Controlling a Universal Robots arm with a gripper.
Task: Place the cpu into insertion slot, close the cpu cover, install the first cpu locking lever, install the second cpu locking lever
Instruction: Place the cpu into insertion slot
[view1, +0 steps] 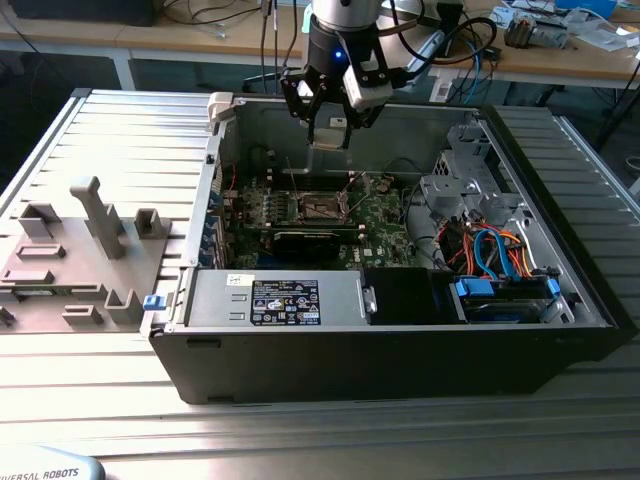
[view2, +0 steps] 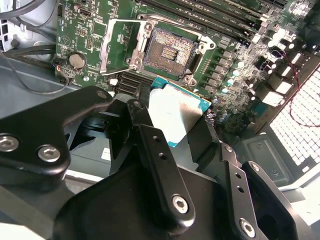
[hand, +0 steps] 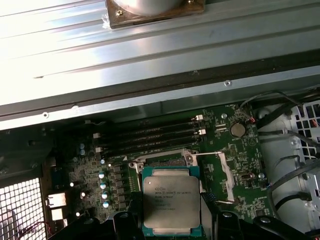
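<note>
- My tool (view1: 328, 130) hangs over the open computer case (view1: 400, 350) on the ribbed metal bench (view1: 300, 430), its black fingers (view2: 150, 145) clamped on the cpu (hand: 171, 200).
- The cpu, a flat square chip with a dull silver lid and a green edge, looks light, stiff and smooth. I judge its underside fragile, so the opposite side edges are the place to hold it.
- The insertion slot (view2: 170, 50) lies bare below the chip, a dark square of fine contacts on the green board (view2: 225, 65).
- The cpu cover (view2: 106, 47), a thin silvery frame, stands swung open beside the slot.
</note>
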